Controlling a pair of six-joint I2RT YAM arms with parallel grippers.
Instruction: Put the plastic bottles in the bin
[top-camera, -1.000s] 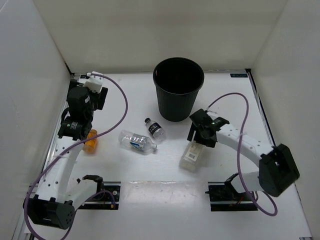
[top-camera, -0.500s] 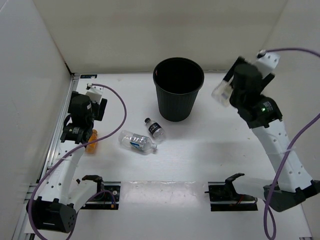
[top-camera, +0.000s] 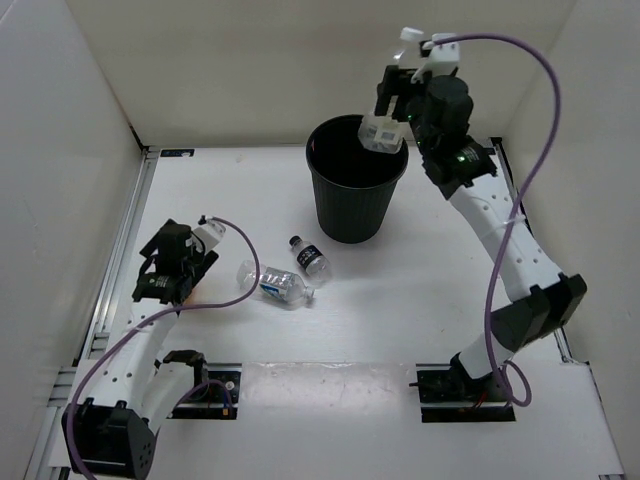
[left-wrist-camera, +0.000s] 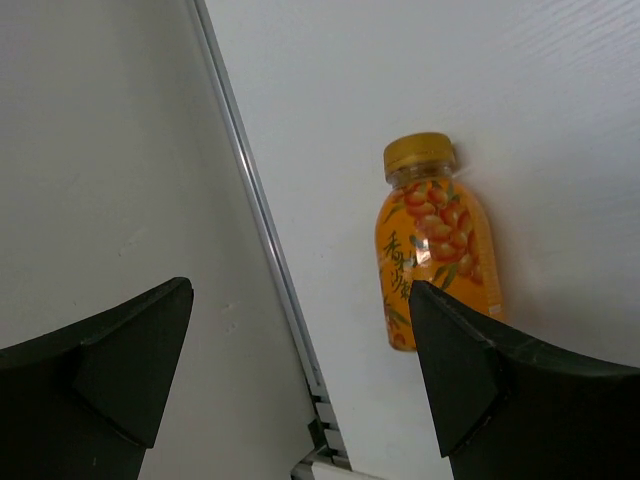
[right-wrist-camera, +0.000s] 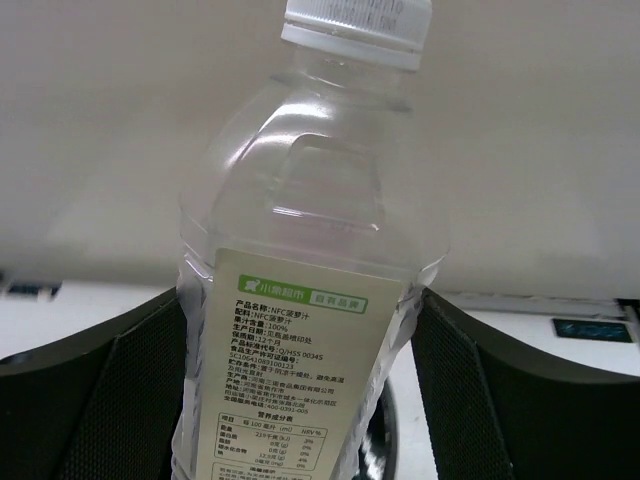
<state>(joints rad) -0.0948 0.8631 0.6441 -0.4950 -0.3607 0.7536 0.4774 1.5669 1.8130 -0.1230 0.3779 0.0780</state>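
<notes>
My right gripper (top-camera: 392, 118) is shut on the tall square pale-labelled bottle (top-camera: 381, 132) and holds it in the air over the right rim of the black bin (top-camera: 352, 205). The right wrist view shows that bottle (right-wrist-camera: 310, 250) upright between both fingers (right-wrist-camera: 95, 400). My left gripper (top-camera: 165, 283) is open, low at the table's left edge. In the left wrist view the yellow-capped orange bottle (left-wrist-camera: 435, 240) lies flat just ahead of the right finger (left-wrist-camera: 470, 370). The blue-labelled bottle (top-camera: 277, 285) and the tiny black-capped bottle (top-camera: 310, 257) lie in front of the bin.
White walls enclose the table on the left, back and right. A metal rail (left-wrist-camera: 262, 230) runs along the left edge, beside the orange bottle. Two black mounts (top-camera: 195, 365) sit near the arm bases.
My right arm has lifted the square bottle off the table and swung it up and left over the bin. My left arm has dropped low over the orange bottle.
</notes>
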